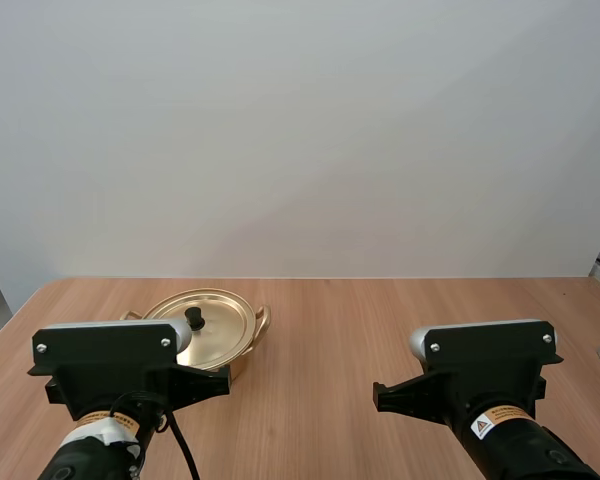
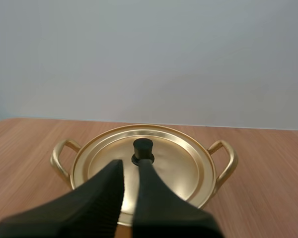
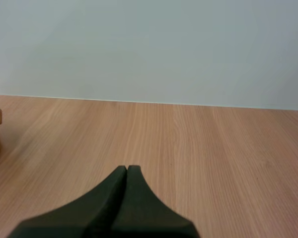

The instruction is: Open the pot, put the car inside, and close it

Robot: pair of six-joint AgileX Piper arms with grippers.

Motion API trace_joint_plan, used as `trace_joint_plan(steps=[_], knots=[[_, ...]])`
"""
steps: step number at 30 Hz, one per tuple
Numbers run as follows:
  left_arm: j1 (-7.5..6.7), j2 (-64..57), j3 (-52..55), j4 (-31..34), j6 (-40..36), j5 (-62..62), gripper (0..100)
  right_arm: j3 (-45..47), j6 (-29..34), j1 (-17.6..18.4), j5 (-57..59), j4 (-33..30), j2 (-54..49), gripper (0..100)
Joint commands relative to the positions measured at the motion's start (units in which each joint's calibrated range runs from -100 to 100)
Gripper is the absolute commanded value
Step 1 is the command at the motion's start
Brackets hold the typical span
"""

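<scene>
Our left gripper (image 2: 131, 166) stood only narrowly open and held nothing, its tips just short of the black knob (image 2: 142, 147) on the lid (image 2: 181, 161). Our right gripper (image 3: 126, 169) was closed on nothing above the table (image 3: 213, 144). The gold pot (image 1: 220, 330) sat on the table in front of our left arm, lid on, a loop handle at each side.

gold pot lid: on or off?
On: the round gold lid with black knob sits level on the two-handled gold metal pot.

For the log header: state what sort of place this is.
Likely a robot test bench, not a kitchen: a plain wooden table against a blank wall, with a lidded gold pot before the left arm.
</scene>
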Motion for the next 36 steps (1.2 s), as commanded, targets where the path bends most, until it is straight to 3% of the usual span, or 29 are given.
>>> trace_joint_plan(steps=[1,36], knots=[[0.01,0.0,0.0,0.1,0.0,0.0,0,0.0,0.0,0.0,-0.1,0.1,0.0,0],[0.01,0.0,0.0,0.1,0.0,-0.9,0,0.0,0.0,0.0,-0.1,0.1,0.0,0]])
